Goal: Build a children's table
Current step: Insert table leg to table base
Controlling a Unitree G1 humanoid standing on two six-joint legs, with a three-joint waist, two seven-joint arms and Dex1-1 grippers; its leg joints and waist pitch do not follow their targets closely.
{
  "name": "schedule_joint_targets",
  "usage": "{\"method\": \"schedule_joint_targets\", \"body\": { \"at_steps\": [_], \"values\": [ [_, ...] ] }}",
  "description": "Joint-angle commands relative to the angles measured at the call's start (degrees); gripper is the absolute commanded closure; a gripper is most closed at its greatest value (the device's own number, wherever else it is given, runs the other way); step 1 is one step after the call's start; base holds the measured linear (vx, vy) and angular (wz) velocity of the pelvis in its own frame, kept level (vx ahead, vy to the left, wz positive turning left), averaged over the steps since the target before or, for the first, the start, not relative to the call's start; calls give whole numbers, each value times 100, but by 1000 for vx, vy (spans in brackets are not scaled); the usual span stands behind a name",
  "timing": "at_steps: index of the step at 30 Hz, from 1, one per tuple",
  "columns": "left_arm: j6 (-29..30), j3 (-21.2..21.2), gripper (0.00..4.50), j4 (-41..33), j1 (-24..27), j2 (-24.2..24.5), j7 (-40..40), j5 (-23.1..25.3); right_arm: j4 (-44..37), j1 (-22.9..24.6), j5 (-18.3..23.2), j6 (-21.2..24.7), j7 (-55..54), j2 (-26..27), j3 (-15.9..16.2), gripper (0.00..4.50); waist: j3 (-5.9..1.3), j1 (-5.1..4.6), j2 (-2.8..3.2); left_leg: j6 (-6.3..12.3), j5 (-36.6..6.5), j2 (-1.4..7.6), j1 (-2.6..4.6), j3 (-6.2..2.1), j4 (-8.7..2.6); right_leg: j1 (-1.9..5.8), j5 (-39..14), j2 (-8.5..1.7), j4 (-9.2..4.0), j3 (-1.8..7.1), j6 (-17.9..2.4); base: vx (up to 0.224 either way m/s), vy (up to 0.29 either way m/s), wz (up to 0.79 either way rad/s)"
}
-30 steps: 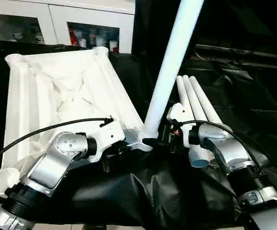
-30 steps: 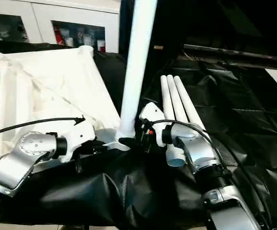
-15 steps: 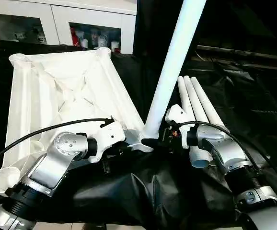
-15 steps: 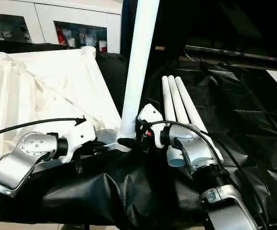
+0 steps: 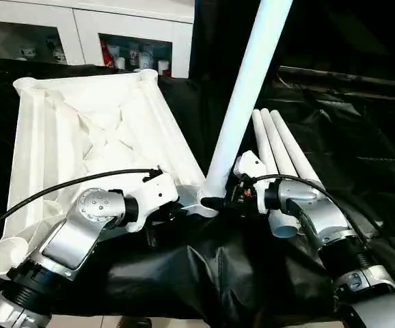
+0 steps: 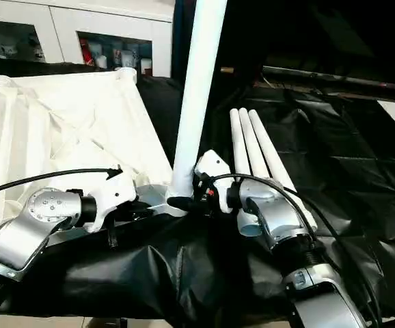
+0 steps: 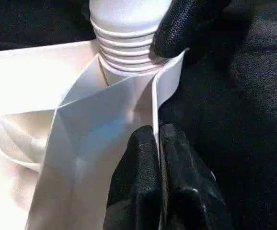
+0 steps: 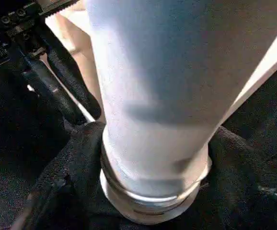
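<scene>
left wrist view showed the left gripper (image 7: 158,143) with its jaws closed on the tabletop (image 5: 81,137) rim, the corner socket just beyond. the right gripper (image 5: 219,203) clasped the leg (image 5: 242,109) at its threaded base. light, stiff, slippery plastic; best gripped low.

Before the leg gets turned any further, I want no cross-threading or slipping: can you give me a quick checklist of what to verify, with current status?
1. Right gripper closed around the upright leg near its base: ok.
2. Left gripper pinching the tabletop rim at the corner: ok.
3. Leg's threaded end fully seated in the corner socket: not ok, thread rings exposed.
4. Leg square to the tabletop: cannot tell; it looks tilted.
5. Three spare legs lying clear on the black cloth: ok.
</scene>
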Motion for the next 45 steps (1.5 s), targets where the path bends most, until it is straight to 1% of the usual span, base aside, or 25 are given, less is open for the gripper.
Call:
{"method": "schedule_joint_targets", "body": {
  "at_steps": [1, 3, 5, 7, 8, 9, 10, 11, 12, 13, 14, 15, 17, 19, 20, 21, 22, 25, 28, 29, 33, 37, 41, 42, 45],
  "values": [
    [-77, 15, 450, -223, -108, -94, -23, -73, 156, -113, -10, 12, -193, 14, -105, 175, -457, -16, 86, -38, -1282, 151, 67, -26, -386, 334, -1467, -418, -433, 343, -852, 0, 0, 0],
    [9, 54, 450, -157, -139, -158, 91, -57, 258, -127, 20, 32, -445, 119, -219, 175, -452, -26, 90, -60, -1342, 149, 66, -27, -388, 329, -1564, -420, -441, 343, -841, 0, 0, 0],
    [345, 218, 450, 323, -382, -516, 729, 94, 647, -175, 6, 50, -1353, 438, -503, 176, -433, -49, 100, -130, -1413, 141, 76, -33, -399, 309, -1759, -420, -468, 339, -805, 0, 0, 0],
    [472, 297, 450, 614, -534, -712, 1092, 194, 843, -196, -14, 58, -1795, 580, -619, 176, -433, -75, 98, -210, -1535, 127, 94, -41, -397, 300, -2052, -423, -497, 327, -739, 0, 0, 0],
    [607, 387, 450, 924, -699, -919, 1460, 269, 1040, -218, -32, 57, -2258, 722, -734, 176, -421, -82, 92, -234, -1606, 121, 104, -40, -394, 284, -2248, -436, -532, 325, -680, 0, 0, 0],
    [819, 587, 450, 1534, -1022, -1348, 2170, 338, 1475, -301, -56, 102, -3189, 989, -943, 176, -415, -101, 89, -240, -1622, 117, 107, -28, -389, 273, -2332, -436, -555, 333, -649, 0, 0, 0],
    [819, 587, 450, 1534, -1022, -1348, 2170, 338, 1475, -301, -56, 102, -3189, 989, -943, 176, -434, -104, 97, -279, -1655, 95, 120, -44, -377, 269, -2497, -441, -559, 312, -579, 0, 0, 0],
    [919, 668, 450, 2050, -1288, -1698, 2681, 394, 1922, -425, -159, -12, -4079, 1199, -1037, 176, -436, -109, 120, -275, -1681, 102, 118, -53, -381, 269, -2515, -445, -575, 307, -519, 0, 0, 0],
    [919, 668, 450, 2050, -1288, -1698, 2681, 394, 1922, -425, -159, -12, -4079, 1199, -1037, 176, -430, -123, 117, -276, -1696, 99, 112, -47, -387, 256, -2513, -439, -588, 309, -491, 0, 0, 0],
    [910, 610, 450, 2488, -1509, -2004, 3022, 469, 2338, -598, -148, -90, -4765, 1440, -1136, 176, -433, -134, 109, -275, -1798, 92, 110, -58, -387, 260, -2565, -429, -595, 292, -434, 0, 0, 0],
    [909, 595, 450, 2565, -1549, -2068, 3073, 484, 2414, -642, -151, -106, -4884, 1494, -1153, 176, -426, -138, 152, -275, -1891, 85, 132, -69, -385, 243, -2649, -440, -608, 282, -397, 0, 0, 0],
    [910, 545, 450, 2734, -1642, -2227, 3172, 522, 2595, -758, -123, -129, -5095, 1648, -1210, 176, -435, -150, 134, -261, -1907, 86, 125, -67, -389, 251, -2645, -437, -623, 280, -367, 0, 0, 0],
    [921, 490, 450, 2813, -1697, -2317, 3188, 574, 2683, -851, -76, -161, -5145, 1791, -1269, 176, -435, -151, 156, -218, -1978, 90, 119, -77, -396, 259, -2584, -441, -623, 277, -353, 0, 0, 0],
    [925, 480, 450, 2836, -1714, -2348, 3191, 599, 2706, -887, -78, -190, -5168, 1846, -1287, 176, -431, -159, 175, -191, -2061, 98, 122, -87, -412, 260, -2546, -435, -628, 272, -350, 0, 0, 0],
    [911, 477, 450, 2845, -1727, -2369, 3175, 599, 2715, -922, -42, -232, -5118, 1908, -1330, 141, -433, -163, 187, -178, -2158, 108, 135, -93, -424, 258, -2538, -438, -634, 272, -375, 0, 0, 0],
    [886, 458, 450, 2815, -1715, -2351, 3134, 613, 2709, -948, -34, -264, -5062, 1942, -1342, 141, -439, -164, 186, -176, -2149, 111, 133, -98, -427, 268, -2481, -437, -624, 268, -395, 0, 0, 0],
    [845, 436, 450, 2809, -1711, -2323, 3090, 619, 2739, -989, -7, -302, -5012, 1974, -1360, 104, -444, -170, 182, -167, -2107, 112, 110, -97, -438, 286, -2363, -432, -610, 271, -424, 0, 0, 0],
    [825, 431, 450, 2818, -1709, -2299, 3070, 611, 2787, -1019, 36, -313, -4985, 1985, -1383, 93, -433, -185, 201, -157, -2161, 113, 117, -96, -444, 274, -2316, -433, -608, 279, -489, 0, 0, 0],
    [743, 416, 450, 2808, -1685, -2216, 2993, 586, 2936, -1106, 31, -421, -4956, 1958, -1378, 58, -434, -201, 180, -152, -2113, 106, 92, -98, -447, 299, -2401, -444, -606, 271, -464, 0, 0, 0],
    [713, 403, 450, 2774, -1662, -2173, 2940, 579, 2980, -1143, 18, -459, -4946, 1936, -1385, 54, -430, -206, 189, -147, -2136, 108, 113, -93, -441, 274, -2465, -451, -624, 274, -462, 0, 0, 0],
    [664, 352, 450, 2650, -1596, -2088, 2790, 584, 3015, -1222, -28, -550, -4829, 1871, -1434, 15, -425, -227, 177, -115, -2106, 109, 109, -86, -439, 273, -2520, -447, -636, 274, -468, 0, 0, 0],
    [688, 239, 450, 2444, -1508, -2013, 2685, 648, 2965, -1275, -33, -690, -4729, 1807, -1458, 5, -438, -229, 176, -117, -1992, 121, 98, -86, -445, 285, -2327, -450, -600, 282, -529, 0, 0, 0],
    [822, 203, 450, 2175, -1374, -1958, 2602, 620, 2787, -1183, 1, -707, -4584, 1782, -1437, 5, -455, -236, 167, -66, -1740, 129, 83, -63, -439, 303, -1917, -449, -546, 303, -682, 0, 0, 0],
    [841, 199, 450, 2115, -1336, -1932, 2581, 613, 2746, -1144, -27, -719, -4560, 1767, -1400, 5, -462, -235, 171, -50, -1584, 132, 71, -51, -437, 316, -1654, -440, -518, 309, -753, 0, 0, 0],
    [851, 187, 450, 2048, -1265, -1837, 2534, 629, 2692, -1065, -134, -837, -4551, 1705, -1322, 5, -465, -235, 166, -31, -1454, 126, 68, -38, -436, 329, -1445, -433, -494, 310, -822, 0, 0, 0]
  ]
}}
